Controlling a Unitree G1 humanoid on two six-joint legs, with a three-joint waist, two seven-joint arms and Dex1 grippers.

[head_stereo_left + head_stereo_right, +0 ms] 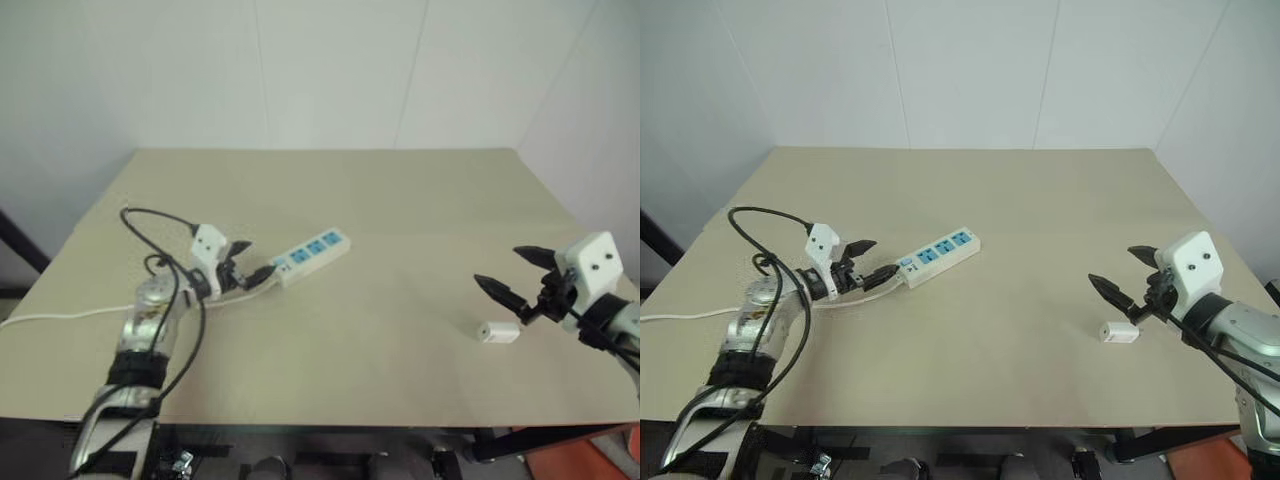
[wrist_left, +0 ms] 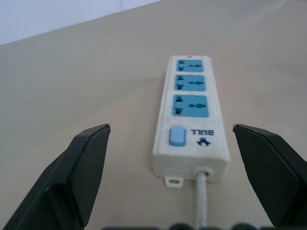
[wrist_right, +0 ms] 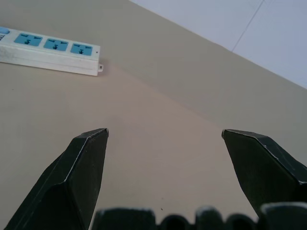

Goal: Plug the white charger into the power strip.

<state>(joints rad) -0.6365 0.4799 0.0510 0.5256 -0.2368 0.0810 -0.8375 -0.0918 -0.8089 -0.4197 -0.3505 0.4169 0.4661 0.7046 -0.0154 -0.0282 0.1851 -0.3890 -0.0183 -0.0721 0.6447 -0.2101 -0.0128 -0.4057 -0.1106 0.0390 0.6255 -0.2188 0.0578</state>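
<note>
Your white charger point(image 1: 1119, 332) lies flat on the table point(image 1: 1040, 200) toward the right side, just beside your right hand point(image 1: 1122, 278), whose two black fingers are spread wide and hold nothing. The power strip point(image 1: 312, 255) sits well apart, left of centre, angled, with its switch end and cord point(image 1: 60, 315) pointing at your left hand point(image 1: 248, 262); that hand is also spread and empty, its fingertips either side of the strip's cord end, not touching it as far as the wrist view shows. Charger reads as a small hard plastic block, smooth and glossy, probably light: expect it to skid or tip when pinched. Judged best hold: across its two broad flat faces, prongs left free; prongs can't be made out here. Strip is a rigid white plastic bar, three blue socket panels, blue switch, thin limp cord trailing off the table's left edge. It likely slides under insertion force, so brace it across the long sides near the switch end.
</note>
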